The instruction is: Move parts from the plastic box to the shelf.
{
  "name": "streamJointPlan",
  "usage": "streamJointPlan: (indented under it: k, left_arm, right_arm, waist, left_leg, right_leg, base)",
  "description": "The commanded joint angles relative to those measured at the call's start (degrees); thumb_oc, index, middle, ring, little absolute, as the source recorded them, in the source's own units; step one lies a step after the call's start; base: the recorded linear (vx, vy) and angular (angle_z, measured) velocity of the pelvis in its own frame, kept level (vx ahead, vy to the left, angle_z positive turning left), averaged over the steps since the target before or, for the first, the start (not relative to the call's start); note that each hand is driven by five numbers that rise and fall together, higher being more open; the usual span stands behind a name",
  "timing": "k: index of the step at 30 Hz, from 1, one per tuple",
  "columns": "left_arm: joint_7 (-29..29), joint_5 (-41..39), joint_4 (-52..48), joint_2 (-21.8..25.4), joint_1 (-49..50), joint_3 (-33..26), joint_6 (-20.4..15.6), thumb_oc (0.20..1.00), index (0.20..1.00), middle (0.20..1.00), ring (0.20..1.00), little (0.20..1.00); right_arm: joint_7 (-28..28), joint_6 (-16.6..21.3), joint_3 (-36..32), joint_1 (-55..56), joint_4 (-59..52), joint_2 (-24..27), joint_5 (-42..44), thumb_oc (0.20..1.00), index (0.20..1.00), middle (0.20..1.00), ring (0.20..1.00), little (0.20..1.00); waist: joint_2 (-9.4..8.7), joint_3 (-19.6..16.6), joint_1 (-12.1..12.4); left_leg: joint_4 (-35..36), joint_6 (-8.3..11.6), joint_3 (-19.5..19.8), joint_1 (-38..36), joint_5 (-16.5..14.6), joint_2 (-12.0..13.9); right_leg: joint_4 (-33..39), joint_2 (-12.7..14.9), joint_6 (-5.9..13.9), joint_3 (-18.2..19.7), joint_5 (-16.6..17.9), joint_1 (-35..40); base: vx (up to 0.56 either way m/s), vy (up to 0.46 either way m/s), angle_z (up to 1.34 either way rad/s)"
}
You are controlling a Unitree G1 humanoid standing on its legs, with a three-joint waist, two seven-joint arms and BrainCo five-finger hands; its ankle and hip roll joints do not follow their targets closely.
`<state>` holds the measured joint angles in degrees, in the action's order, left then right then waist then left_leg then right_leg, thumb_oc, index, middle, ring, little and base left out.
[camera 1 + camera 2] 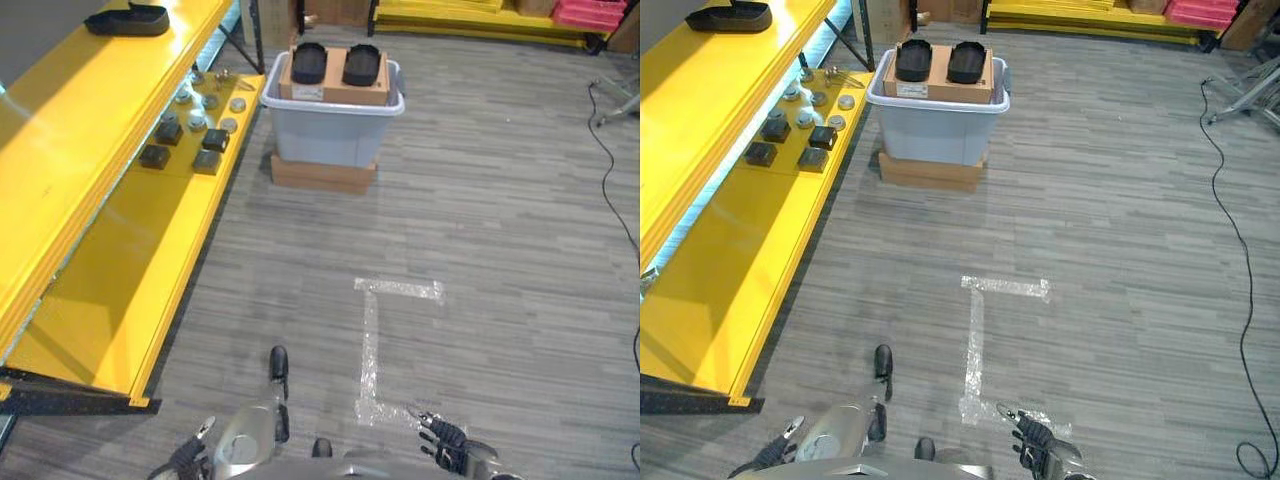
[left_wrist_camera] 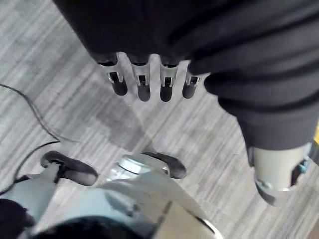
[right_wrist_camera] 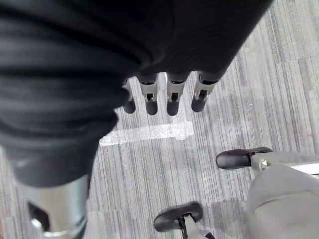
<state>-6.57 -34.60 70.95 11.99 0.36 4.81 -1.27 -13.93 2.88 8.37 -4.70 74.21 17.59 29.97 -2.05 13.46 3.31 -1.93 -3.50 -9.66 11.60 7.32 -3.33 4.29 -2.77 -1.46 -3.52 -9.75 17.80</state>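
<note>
Grey plastic box holding two black parts on cardboard, yellow shelf beside, both hands straight-fingered, empty.

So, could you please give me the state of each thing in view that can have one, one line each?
Plastic box: open, no lid, resting on a flat cardboard base.
Cardboard carton: in the box, two black parts lying on top.
Shelf: small dark and silver parts at its far end.
Left hand: open, empty, by the robot's side.
Right hand: open, empty, by the robot's side.
</note>
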Motion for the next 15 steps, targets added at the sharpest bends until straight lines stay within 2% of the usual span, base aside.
streamJointPlan:
  k: [1,3,6,9,10,15]
  left_arm:
    - [2.1,0.7,-1.8,3.1,-3.2,4.1,-2.7,1.0,1.0,1.0,1.0,1.0]
    - [2.8,-0.4,-1.8,3.2,-4.4,4.7,-2.9,1.0,1.0,1.0,1.0,1.0]
    - [2.9,0.0,-2.8,3.5,-5.1,5.4,-3.2,1.0,1.0,1.0,1.0,1.0]
    - [3.2,1.3,-5.8,4.3,-6.6,5.9,-1.1,1.0,1.0,1.0,1.0,1.0]
    - [4.1,1.0,-6.1,4.1,-6.8,6.1,-0.1,1.0,1.0,1.0,1.0,1.0]
    - [4.4,2.1,-3.7,3.1,-6.0,6.7,1.6,1.0,1.0,1.0,1.0,1.0]
  right_arm:
    - [0.2,-0.4,0.2,3.1,-5.1,-0.7,1.5,1.0,1.0,1.0,1.0,1.0]
    - [-0.1,-0.2,1.0,2.9,-4.9,-1.3,2.4,1.0,1.0,1.0,1.0,1.0]
    - [-0.1,0.3,1.7,2.7,-5.1,-2.2,2.4,1.0,1.0,1.0,1.0,1.0]
    - [-0.6,0.3,2.5,2.2,-5.6,-2.7,4.1,1.0,1.0,1.0,1.0,1.0]
    - [-0.3,0.5,2.2,2.1,-5.9,-2.5,4.0,1.0,1.0,1.0,1.0,1.0]
    - [0.9,-0.3,1.4,3.1,-5.4,-2.3,2.1,1.0,1.0,1.0,1.0,1.0]
  waist:
    - [2.21,-1.0,-0.4]
    - [2.79,-0.8,-0.9]
    - [3.1,-0.2,-1.5]
    - [2.53,1.0,-2.4]
    - [1.75,1.2,-3.7]
    - [1.14,0.7,-6.1]
  left_leg:
    - [-2.6,-1.84,1.9,-5.8,-9.7,0.6]
    - [-2.3,-2.28,2.1,-8.1,-10.7,1.2]
    - [-1.2,-2.12,2.2,-10.8,-11.2,1.4]
    - [0.8,-0.32,0.9,-14.9,-12.3,2.2]
    - [1.3,-0.06,0.4,-17.0,-13.9,1.6]
    - [1.2,-0.14,1.3,-20.4,-17.2,0.9]
  right_leg:
    - [-40.2,8.2,8.04,-4.1,6.5,-16.5]
    - [-42.6,9.5,7.74,-5.0,7.7,-20.6]
    - [-38.9,10.2,7.35,-6.2,6.9,-23.1]
    - [-19.2,10.5,7.86,-9.7,7.2,-22.4]
    - [-11.8,10.2,8.88,-9.0,10.5,-23.8]
    - [-8.1,10.1,9.59,-6.6,14.1,-26.1]
  base:
    - [0.32,0.287,-0.03]
    - [0.22,0.143,0.14]
    - [0.2,-0.013,0.19]
    - [0.34,-0.153,0.4]
    - [0.36,-0.144,0.13]
    - [0.32,-0.126,0.04]
